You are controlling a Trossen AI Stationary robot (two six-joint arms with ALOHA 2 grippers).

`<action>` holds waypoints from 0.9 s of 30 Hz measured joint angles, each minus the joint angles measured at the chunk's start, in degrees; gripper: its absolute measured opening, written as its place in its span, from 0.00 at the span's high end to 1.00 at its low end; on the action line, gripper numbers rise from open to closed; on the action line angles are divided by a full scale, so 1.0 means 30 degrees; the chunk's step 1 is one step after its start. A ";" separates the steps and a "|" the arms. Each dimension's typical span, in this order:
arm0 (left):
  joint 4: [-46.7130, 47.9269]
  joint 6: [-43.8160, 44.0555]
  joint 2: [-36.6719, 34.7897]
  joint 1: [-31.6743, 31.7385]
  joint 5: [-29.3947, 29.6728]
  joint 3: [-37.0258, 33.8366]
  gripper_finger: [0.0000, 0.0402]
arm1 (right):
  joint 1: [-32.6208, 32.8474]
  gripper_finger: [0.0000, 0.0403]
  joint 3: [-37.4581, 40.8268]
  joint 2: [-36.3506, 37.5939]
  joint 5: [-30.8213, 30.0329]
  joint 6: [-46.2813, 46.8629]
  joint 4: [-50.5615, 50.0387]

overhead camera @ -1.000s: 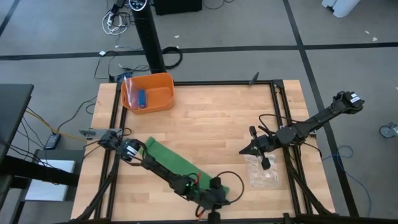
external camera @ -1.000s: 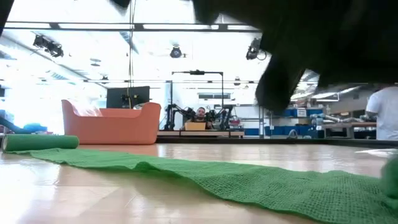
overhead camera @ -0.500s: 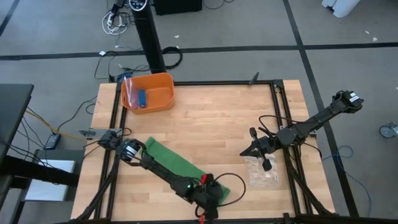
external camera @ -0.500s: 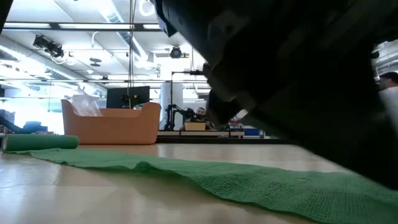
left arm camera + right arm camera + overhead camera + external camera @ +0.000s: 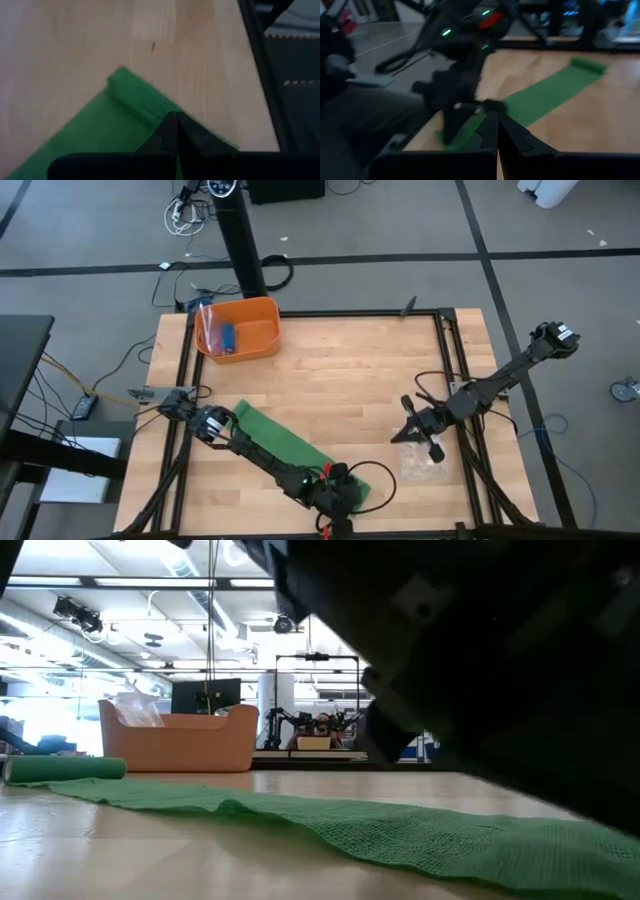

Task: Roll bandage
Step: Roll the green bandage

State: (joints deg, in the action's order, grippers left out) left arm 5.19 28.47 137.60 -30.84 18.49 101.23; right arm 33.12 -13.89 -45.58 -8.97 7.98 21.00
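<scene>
**Green bandage lying flat, left end effector closed at its near end**

The bandage (image 5: 285,442) is lying unrolled as a long green strip, running diagonally across the front-left part of the tabletop (image 5: 340,370). The near end is showing a small folded lip in the left wrist view (image 5: 131,95), and the far end a small roll at the left of the low view (image 5: 65,769). The rest is lying flat with slight ripples.

Handling judgement: the fabric is looking light, soft and stretchy, with an open weave. It is probably going to bunch and drag rather than slide cleanly, and it is not fragile. Best hold is likely at an end edge, pinching the full thickness of the lip, since a mid-strip pinch would only lift a fold. Rolling is likely needing even pressure across the width, or the roll will go cone-shaped.

The left end effector (image 5: 340,488) is sitting at the strip's near end by the front edge, fingers together in the wrist view (image 5: 172,131), tips over the green fabric. Whether they are pinching any fabric I cannot tell.

The right end effector (image 5: 412,432) is hovering well apart from the strip, right of centre, fingers together and holding nothing, just beside a clear plastic bag (image 5: 425,463).

An orange bin (image 5: 238,328) is standing at the back-left corner with a small blue item (image 5: 228,337) inside.
</scene>
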 joint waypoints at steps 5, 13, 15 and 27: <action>-0.1176 -0.0607 0.0058 0.0053 -0.0014 0.0007 0.99 | 0.1643 0.97 -0.0011 -0.1755 -0.0335 0.2789 0.1000; -0.1323 -0.1233 0.0058 0.0172 -0.0017 0.0007 0.99 | 0.3406 0.83 -0.0646 -0.6408 -0.1457 0.5194 0.3062; -0.0524 -0.1747 -0.0241 0.0157 0.0181 0.0017 0.99 | 0.3645 0.81 -0.1381 -0.7490 -0.1681 0.4998 0.3068; 0.4076 -0.0672 -0.1556 -0.0162 0.1610 0.0178 0.99 | 0.3958 0.90 -0.3891 -1.0320 -0.2499 0.3323 0.2871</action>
State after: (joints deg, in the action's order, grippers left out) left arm 17.42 26.45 132.93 -31.33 23.32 101.76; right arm 44.99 -25.56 -76.54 -16.47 17.94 29.61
